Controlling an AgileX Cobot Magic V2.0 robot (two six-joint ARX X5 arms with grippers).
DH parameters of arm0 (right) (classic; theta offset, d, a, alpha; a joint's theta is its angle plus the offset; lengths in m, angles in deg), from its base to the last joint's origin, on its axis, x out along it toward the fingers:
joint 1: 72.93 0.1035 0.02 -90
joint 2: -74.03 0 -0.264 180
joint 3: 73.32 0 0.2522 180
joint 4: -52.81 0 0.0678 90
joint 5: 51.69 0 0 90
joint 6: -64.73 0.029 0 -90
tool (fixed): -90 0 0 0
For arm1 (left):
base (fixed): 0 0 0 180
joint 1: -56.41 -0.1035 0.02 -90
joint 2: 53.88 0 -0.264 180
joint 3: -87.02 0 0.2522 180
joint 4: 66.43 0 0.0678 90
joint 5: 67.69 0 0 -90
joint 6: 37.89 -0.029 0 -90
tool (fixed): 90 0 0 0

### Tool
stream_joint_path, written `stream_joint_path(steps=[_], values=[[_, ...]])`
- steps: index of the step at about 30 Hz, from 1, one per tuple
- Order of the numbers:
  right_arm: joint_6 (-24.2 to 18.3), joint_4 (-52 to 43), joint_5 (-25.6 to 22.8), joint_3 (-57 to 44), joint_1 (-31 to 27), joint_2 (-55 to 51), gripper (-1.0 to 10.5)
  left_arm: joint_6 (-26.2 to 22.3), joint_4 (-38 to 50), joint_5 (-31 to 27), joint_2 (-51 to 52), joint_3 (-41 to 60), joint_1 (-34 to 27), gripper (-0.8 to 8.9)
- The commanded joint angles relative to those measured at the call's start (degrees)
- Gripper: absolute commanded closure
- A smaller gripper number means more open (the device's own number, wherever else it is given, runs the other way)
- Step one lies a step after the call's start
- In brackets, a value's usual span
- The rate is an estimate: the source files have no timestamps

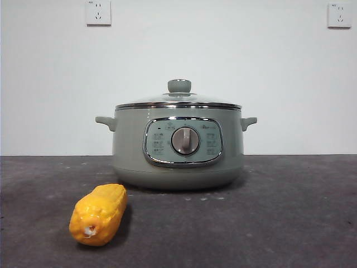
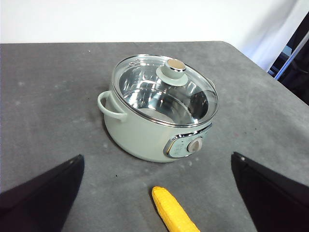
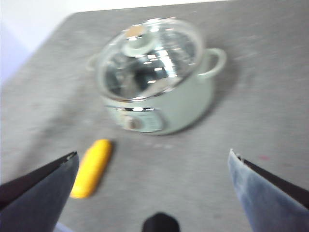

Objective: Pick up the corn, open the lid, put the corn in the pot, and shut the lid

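Observation:
The yellow-orange corn (image 1: 99, 214) lies on the dark table in front of the pot, to its left, whitish end toward the front camera. It also shows in the left wrist view (image 2: 174, 216) and the right wrist view (image 3: 92, 167). The sage-green pot (image 1: 178, 146) stands mid-table with its glass lid (image 1: 178, 100) closed on it; the green knob (image 1: 179, 86) is on top. Pot (image 2: 140, 135) and lid (image 2: 166, 89) show from the left wrist, pot (image 3: 183, 108) and lid (image 3: 149, 58) from the right. My left gripper (image 2: 157, 193) and right gripper (image 3: 152, 193) are open, empty, raised and back from both.
The dark grey table (image 1: 290, 218) runs to a white wall with two sockets (image 1: 98, 12). The table's far right edge (image 2: 251, 58) shows in the left wrist view, with dark equipment beyond it. A small dark object (image 3: 161, 223) sits at the bottom of the right wrist view.

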Motion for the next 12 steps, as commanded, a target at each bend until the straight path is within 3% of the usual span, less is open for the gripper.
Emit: stream_joint_path(steps=[1, 4, 8, 12], values=[[3.48, -2.23, 5.16, 0.33, 0.61, 1.42, 2.9, -0.07, 0.31, 0.22, 0.11, -0.09, 0.22, 2.03], [4.59, -3.48, 7.21, 0.33, 2.95, 3.91, 3.3, -0.07, 0.31, 0.22, 0.11, -0.09, 0.22, 2.03], [6.69, -4.55, 6.99, 0.33, 10.38, 8.52, 3.2, -0.07, 0.28, 0.22, 0.11, -0.09, 0.22, 2.03], [9.11, -7.58, 1.51, 0.33, 20.52, 14.01, 3.2, -0.07, 0.31, 0.22, 0.11, -0.09, 0.22, 2.03]])
